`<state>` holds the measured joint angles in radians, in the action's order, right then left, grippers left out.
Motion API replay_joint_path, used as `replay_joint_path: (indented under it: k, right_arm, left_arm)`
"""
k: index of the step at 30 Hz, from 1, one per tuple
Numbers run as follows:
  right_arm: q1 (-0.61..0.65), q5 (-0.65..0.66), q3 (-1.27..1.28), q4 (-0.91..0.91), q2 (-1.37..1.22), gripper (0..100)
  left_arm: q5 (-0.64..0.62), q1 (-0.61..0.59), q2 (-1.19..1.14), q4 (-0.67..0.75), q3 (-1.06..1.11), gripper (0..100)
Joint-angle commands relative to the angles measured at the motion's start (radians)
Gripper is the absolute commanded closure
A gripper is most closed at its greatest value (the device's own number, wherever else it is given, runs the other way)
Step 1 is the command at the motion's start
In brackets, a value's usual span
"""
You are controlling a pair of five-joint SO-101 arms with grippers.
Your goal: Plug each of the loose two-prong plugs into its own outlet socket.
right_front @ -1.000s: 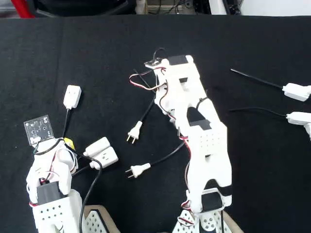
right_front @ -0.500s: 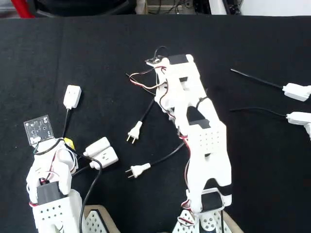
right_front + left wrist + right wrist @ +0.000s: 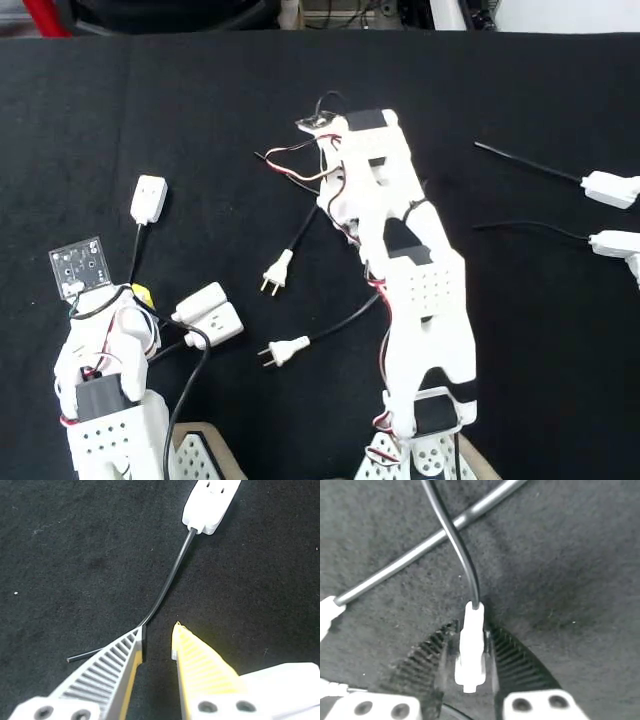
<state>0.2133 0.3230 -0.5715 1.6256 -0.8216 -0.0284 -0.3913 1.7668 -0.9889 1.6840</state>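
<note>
Tightly between right jaws, white plug (image 3: pixel 471 647)

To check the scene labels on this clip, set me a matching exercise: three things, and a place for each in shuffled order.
Things:
1. held plug
2. single socket
3. two loose plugs

Places:
A. lying free on the black table
B. in the right gripper
C. ahead of the left gripper, on a black cable

Pairs: 1-B, 2-C, 3-A
</note>
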Motion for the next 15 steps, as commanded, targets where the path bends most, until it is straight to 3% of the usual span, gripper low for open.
replay_joint_path:
  k: [1, 15]
  right_arm:
    - [0.018, 0.006, -0.091, 0.014, 0.01, 92.3]
    - [0.025, 0.034, -0.128, 0.069, -0.042, 92.0]
  left_arm:
    - [-0.005, 0.002, 0.005, -0.002, 0.019, 89]
    - [-0.005, 0.002, 0.005, -0.002, 0.019, 89]
